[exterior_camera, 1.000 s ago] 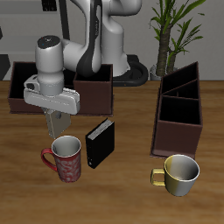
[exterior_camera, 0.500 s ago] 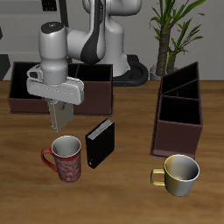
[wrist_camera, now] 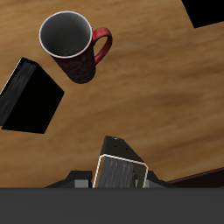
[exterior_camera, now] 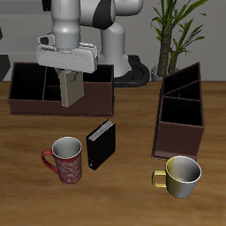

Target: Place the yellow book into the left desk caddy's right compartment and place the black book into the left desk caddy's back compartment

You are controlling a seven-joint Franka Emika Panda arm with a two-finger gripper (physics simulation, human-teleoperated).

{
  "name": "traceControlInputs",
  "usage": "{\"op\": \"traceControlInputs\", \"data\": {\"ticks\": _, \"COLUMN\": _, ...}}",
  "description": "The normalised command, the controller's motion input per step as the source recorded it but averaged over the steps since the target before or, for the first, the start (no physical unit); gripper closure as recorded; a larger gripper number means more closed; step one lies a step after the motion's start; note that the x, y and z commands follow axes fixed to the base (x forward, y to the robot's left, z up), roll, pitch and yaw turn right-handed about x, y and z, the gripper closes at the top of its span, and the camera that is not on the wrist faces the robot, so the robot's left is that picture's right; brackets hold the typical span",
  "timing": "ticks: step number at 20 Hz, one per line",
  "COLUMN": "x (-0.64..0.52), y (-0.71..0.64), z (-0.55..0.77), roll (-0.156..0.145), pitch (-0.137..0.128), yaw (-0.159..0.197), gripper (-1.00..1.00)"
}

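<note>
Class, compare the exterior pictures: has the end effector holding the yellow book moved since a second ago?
Yes. The end effector with the yellow book has risen and gone back, from beside the red mug toward the far caddy.

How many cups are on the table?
2. The red mug stands near the table's front edge, beside the black book. The yellow mug stands near the front edge too, just in front of the right caddy.

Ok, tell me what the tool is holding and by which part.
The tool holds the yellow book upright by its upper end, hanging clear above the table. The black book stands untouched.
</note>
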Motion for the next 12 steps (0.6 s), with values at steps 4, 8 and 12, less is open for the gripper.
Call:
{"op": "traceControlInputs", "data": {"ticks": 4, "x": -0.12, "y": 0.63, "z": 0.76, "roll": 0.014, "pitch": 0.000, "yaw": 0.075, "gripper": 1.00}}
{"op": "traceControlInputs", "data": {"ticks": 8, "x": -0.01, "y": 0.50, "z": 0.44, "roll": 0.002, "pitch": 0.002, "yaw": 0.044, "gripper": 1.00}}
{"op": "traceControlInputs", "data": {"ticks": 12, "x": 0.08, "y": 0.76, "z": 0.51, "roll": 0.014, "pitch": -0.025, "yaw": 0.044, "gripper": 1.00}}
